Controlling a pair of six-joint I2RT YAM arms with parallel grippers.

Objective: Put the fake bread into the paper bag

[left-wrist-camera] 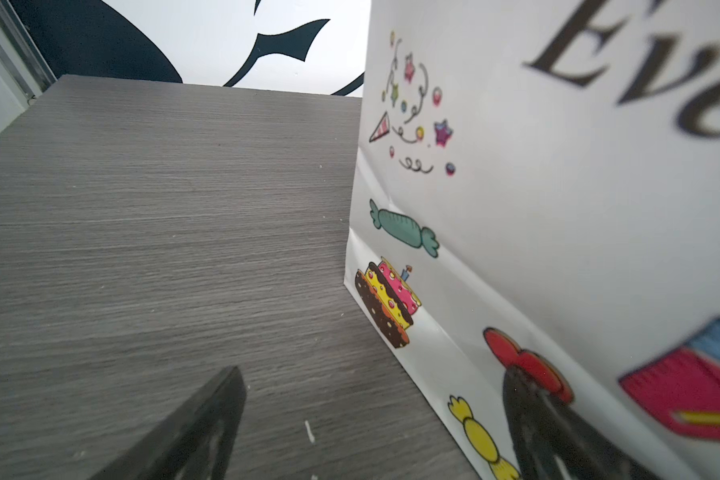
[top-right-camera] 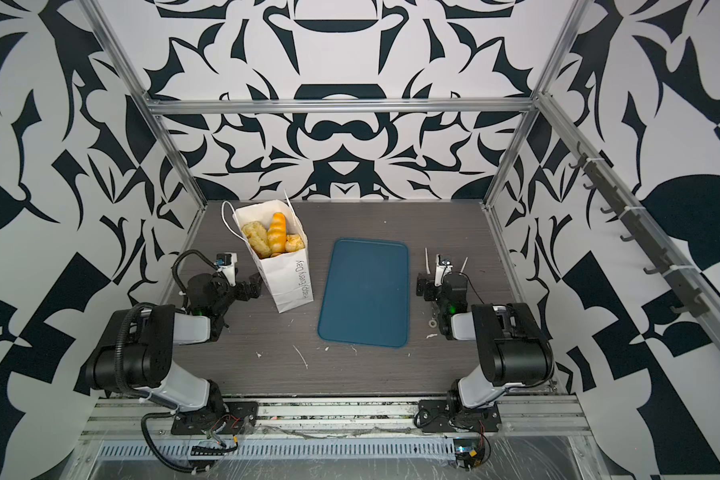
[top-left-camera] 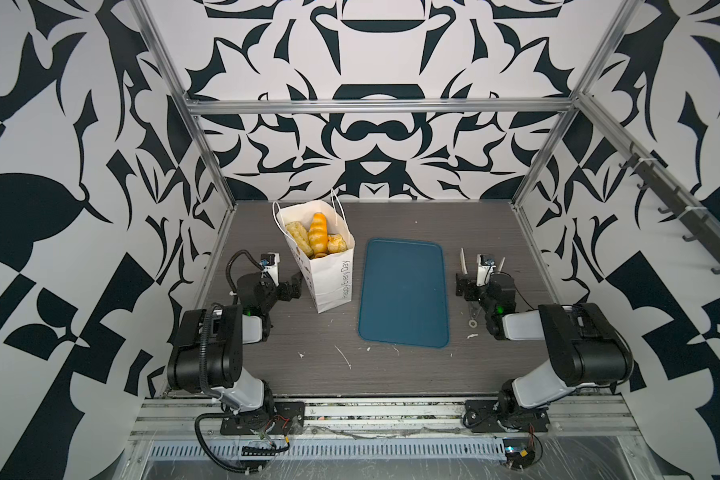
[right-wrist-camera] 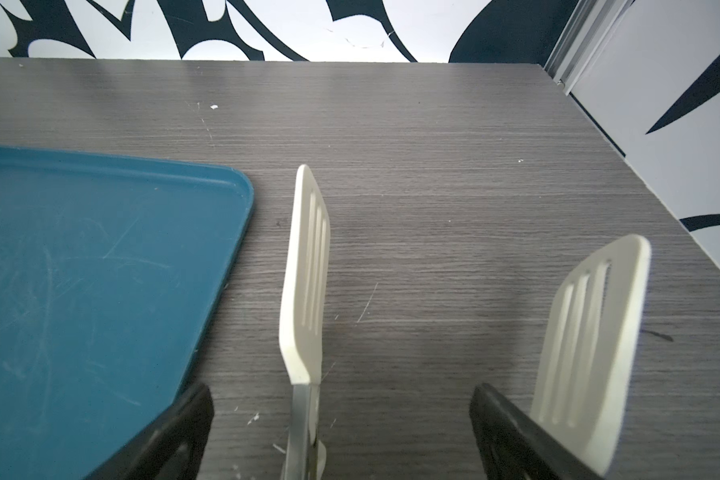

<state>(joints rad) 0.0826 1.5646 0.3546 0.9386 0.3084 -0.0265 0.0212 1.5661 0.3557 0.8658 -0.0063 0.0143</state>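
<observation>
Seemingly I'm at the finish: bread (top-left-camera: 319,235) sits in the bag (top-left-camera: 329,286) near the counter's (top-left-camera: 391,374) far-left corner, tray (top-left-camera: 404,328) bare, left claw (top-left-camera: 292,287) released beside the bag, right claw (right-wrist-camera: 339,399) slack around tongs (right-wrist-camera: 304,274); next, I'd simply retreat.

The left arm (top-left-camera: 208,345) and the right arm (top-left-camera: 582,345) are folded in mirrored poses in both top views; each rises from its base on a white link that leans outward to a bulky black elbow, then turns inward on a short white forearm to a black wrist held low; both wrists point away from the bases, toward the far side; the left gripper (left-wrist-camera: 373,374) stands with its jaws wide apart, its black fingers (left-wrist-camera: 200,428) far to either side in the left wrist view; the right gripper (right-wrist-camera: 339,388) is spread just as wide, its black fingers (right-wrist-camera: 175,428) low in the right wrist view
</observation>
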